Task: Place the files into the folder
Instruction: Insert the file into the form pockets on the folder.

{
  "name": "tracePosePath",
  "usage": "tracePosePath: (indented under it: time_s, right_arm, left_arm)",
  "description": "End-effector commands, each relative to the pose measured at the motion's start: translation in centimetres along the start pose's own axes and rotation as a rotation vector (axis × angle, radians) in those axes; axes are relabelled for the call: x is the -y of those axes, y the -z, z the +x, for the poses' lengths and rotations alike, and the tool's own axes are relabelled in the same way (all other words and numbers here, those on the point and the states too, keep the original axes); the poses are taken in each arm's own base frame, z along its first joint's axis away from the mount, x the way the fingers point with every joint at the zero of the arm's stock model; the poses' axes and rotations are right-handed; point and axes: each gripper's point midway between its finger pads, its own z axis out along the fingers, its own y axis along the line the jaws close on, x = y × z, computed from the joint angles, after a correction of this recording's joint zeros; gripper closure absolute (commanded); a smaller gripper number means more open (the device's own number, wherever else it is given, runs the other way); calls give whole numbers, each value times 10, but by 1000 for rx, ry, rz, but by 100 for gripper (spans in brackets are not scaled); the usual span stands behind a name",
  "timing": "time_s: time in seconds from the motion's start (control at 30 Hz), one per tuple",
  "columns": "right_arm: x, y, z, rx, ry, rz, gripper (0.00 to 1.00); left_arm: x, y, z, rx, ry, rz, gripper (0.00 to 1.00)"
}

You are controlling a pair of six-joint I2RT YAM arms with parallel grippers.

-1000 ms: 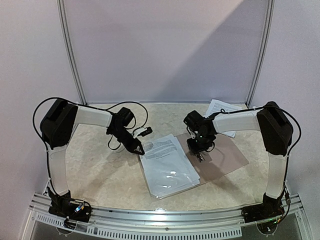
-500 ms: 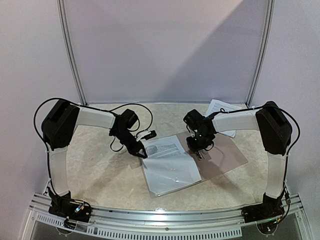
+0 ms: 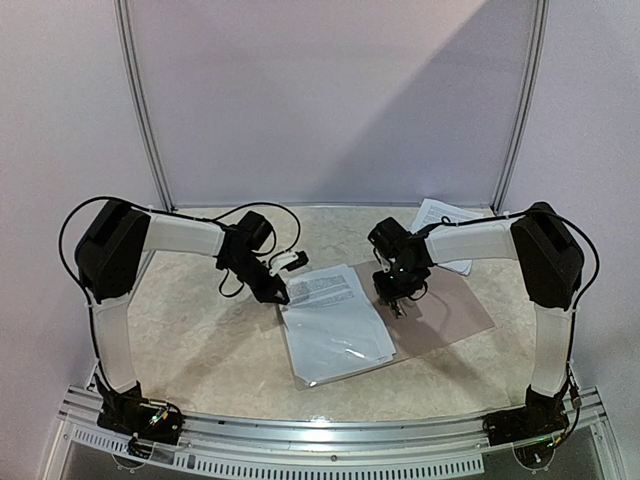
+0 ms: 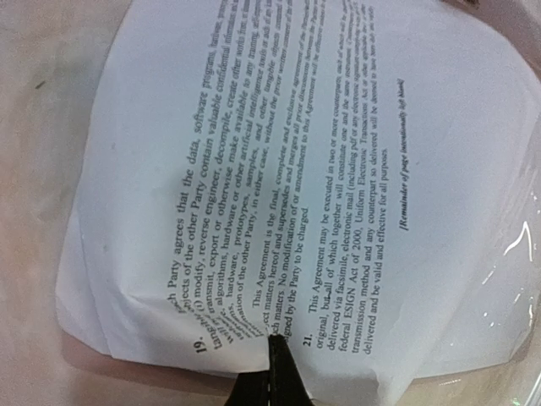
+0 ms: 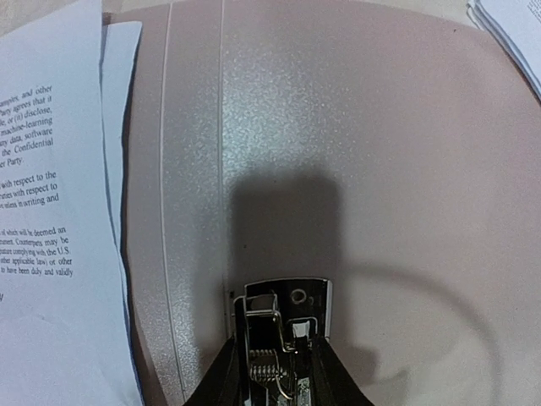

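My left gripper (image 4: 275, 365) pinches printed sheet (image 4: 321, 169) edge; my right gripper (image 5: 280, 355) is partly open at metal clip (image 5: 287, 301) on tan folder (image 5: 380, 127).

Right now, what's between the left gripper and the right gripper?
Top view: the printed sheet, pinched at its edge by the left gripper, then the tan cover of the folder under the right gripper. Nothing else lies between them.

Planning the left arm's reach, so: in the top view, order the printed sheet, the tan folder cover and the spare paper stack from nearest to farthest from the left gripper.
1. The printed sheet: pinched in the left gripper.
2. The tan folder cover: to the right, under the right gripper.
3. The spare paper stack: back right corner.
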Motion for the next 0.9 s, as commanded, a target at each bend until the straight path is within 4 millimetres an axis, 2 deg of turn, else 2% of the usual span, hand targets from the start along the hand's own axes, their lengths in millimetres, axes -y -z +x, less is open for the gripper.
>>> tracePosePath:
  time_s: [0.0,0.07,0.13,0.27,0.47,0.77,0.87]
  right_arm:
    - [2,-17,13,-51,-11,-5,73]
    - [2,-17,12,-50,-11,-8,73]
    - [0,-16,12,-49,-11,-13,73]
    - [-1,-16,12,-50,-9,-21,72]
    - [-4,-8,3,-27,1,-35,66]
    - [-6,23,-27,38,39,-31,53]
    - [-10,35,-37,74,61,-34,52]
  left_arm:
    - [-5,8,0,4,-21,-45,96]
    - [-3,8,2,-3,-29,-41,87]
    - [-4,10,2,-2,-33,-52,75]
    - [-13,23,-10,16,-62,-120,54]
    - [-33,48,-27,25,-104,-266,37]
    - [-50,84,-39,21,-112,-402,31]
    - [-50,88,-56,79,-99,-401,39]
